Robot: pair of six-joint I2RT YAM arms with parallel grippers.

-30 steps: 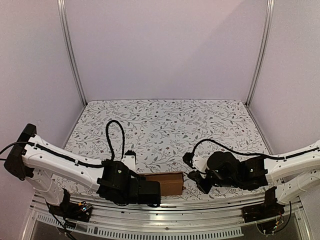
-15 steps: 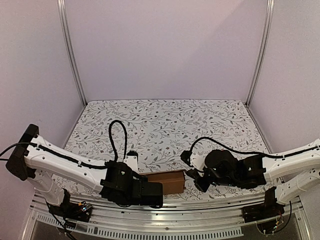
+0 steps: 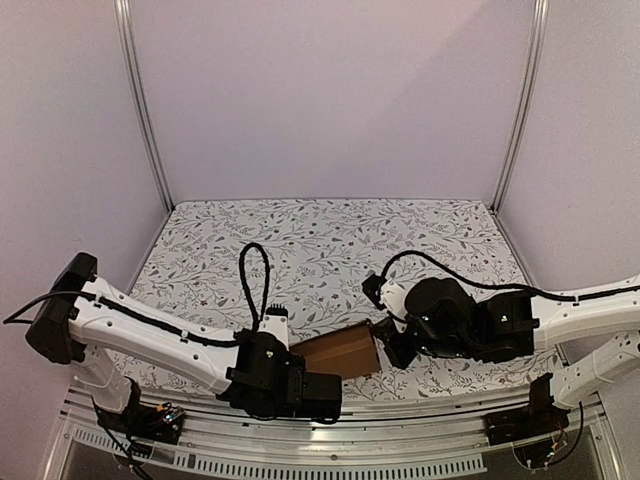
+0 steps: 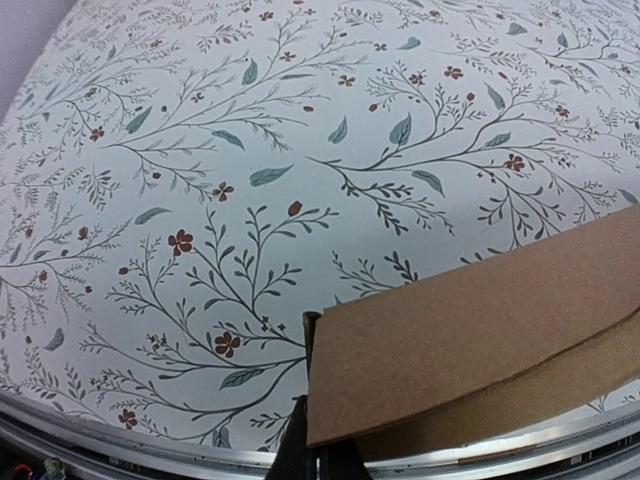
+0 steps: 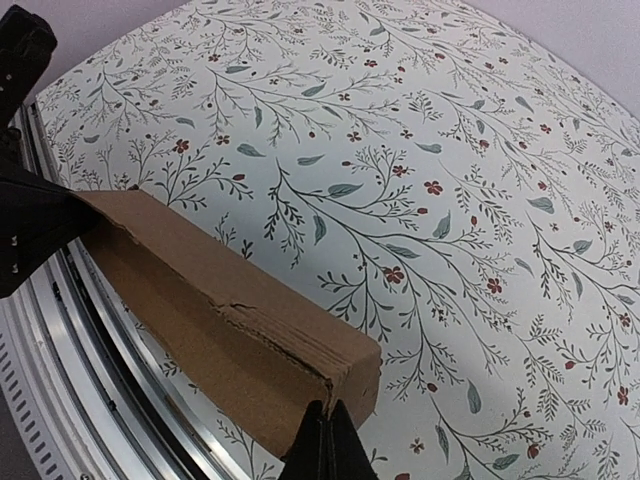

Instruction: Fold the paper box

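Top external view shows the paper box (image 3: 340, 352) near the front edge of the bench (image 3: 330, 240), between the two arms. Its long axis runs from left to right, a little oblique, with the right end farther from the front rail (image 3: 400, 440) than the left end.

In the left wrist view the left fingers (image 4: 296, 458) are closed on the thin edge at the near left corner of the box. In the right wrist view the right fingers (image 5: 310, 455) are pressed together under the other end, and I judge that they pinch its lower edge. Each arm therefore has one end directly before its fingers, and neither is clearly nearer. I think any further fold must be made along this long axis.
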